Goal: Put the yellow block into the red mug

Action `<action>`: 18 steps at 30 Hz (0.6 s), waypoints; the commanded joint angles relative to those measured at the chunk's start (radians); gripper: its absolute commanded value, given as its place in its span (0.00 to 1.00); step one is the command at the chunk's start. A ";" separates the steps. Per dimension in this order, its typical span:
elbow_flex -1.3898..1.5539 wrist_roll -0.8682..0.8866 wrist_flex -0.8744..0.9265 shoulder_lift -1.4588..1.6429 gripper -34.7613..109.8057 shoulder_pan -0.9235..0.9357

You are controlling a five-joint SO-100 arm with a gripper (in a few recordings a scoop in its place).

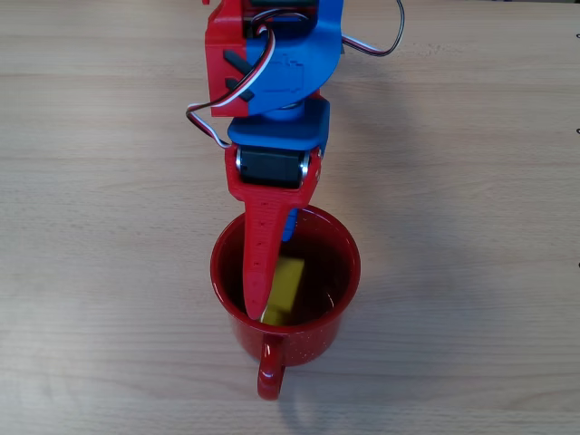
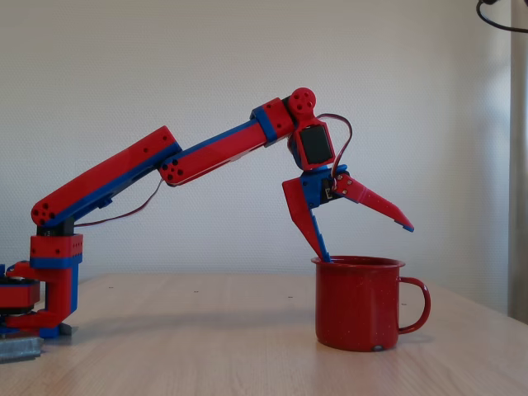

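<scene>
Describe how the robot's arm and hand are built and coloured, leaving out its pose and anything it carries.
The arm is made of red and blue plastic segments joined at rounded hinges, with black motor blocks set into the wrist. Thin red, white and black cables loop between joints. The hand has two long, tapering pointed fingers, red with blue parts. The base is red and blue too.

A plain indoor room, likely an office or hobby lab: a pale wood-grain laminate surface (image 2: 206,346) against a bare white textured wall (image 2: 165,82), with a grey curtain edge (image 2: 518,165).
</scene>
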 commanded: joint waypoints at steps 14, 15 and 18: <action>0.006 -0.011 -0.020 0.202 0.57 0.008; 0.014 -0.014 -0.023 0.216 0.57 0.008; 0.038 -0.018 -0.034 0.267 0.57 0.006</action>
